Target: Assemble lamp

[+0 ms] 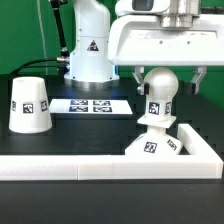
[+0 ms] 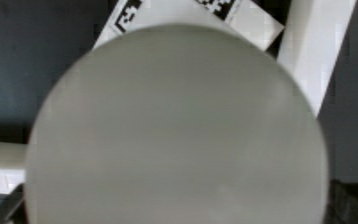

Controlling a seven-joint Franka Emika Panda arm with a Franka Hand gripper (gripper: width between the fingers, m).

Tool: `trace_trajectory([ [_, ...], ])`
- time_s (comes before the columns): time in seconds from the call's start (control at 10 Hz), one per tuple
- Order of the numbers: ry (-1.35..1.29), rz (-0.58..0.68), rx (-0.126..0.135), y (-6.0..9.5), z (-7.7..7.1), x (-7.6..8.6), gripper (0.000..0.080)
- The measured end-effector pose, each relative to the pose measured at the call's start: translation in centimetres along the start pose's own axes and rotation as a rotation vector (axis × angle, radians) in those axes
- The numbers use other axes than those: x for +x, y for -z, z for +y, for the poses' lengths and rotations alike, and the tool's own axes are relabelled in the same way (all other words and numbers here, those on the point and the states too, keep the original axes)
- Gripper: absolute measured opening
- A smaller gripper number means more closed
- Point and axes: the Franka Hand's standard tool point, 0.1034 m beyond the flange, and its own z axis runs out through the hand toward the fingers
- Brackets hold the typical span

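At the exterior view's right, gripper (image 1: pixel 160 75) straddles bulb (image 1: pixel 158 88) standing on base (image 1: pixel 165 147). Grip state: open. Shade (image 1: pixel 31 105) sits well apart, left.

The arm (image 1: pixel 150 35) reaches down, its fingers (image 1: pixel 138 80) spread apart.

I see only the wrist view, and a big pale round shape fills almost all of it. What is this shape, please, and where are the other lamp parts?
Observer: It is the bulb, standing upright on the square base.
Operator: Is the claw holding it?
Observer: The claw hangs right above the bulb, a finger showing on each side; they do not press it.
Operator: And the shade?
Observer: The shade stands apart on the table, wide end down, at the exterior view's left.
Operator: What lies between them?
Observer: The marker board, flat on the table.
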Motion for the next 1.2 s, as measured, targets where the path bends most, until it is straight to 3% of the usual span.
trace_trajectory([
  [0.3, 0.003, 0.016, 0.002, 1.9, 0.3, -3.0, 0.0698],
  [0.5, 0.02, 0.032, 0.0, 2.2, 1.8, -5.8, 0.0698],
  [0.7, 0.045, 0.021, -0.004, 1.7, 4.3, -8.1, 0.0698],
  [1.0, 0.057, -0.012, -0.011, 0.4, 8.8, -9.6, 0.0698],
  [1.2, 0.066, -0.01, -0.008, 0.5, 8.0, -9.5, 0.0698],
])
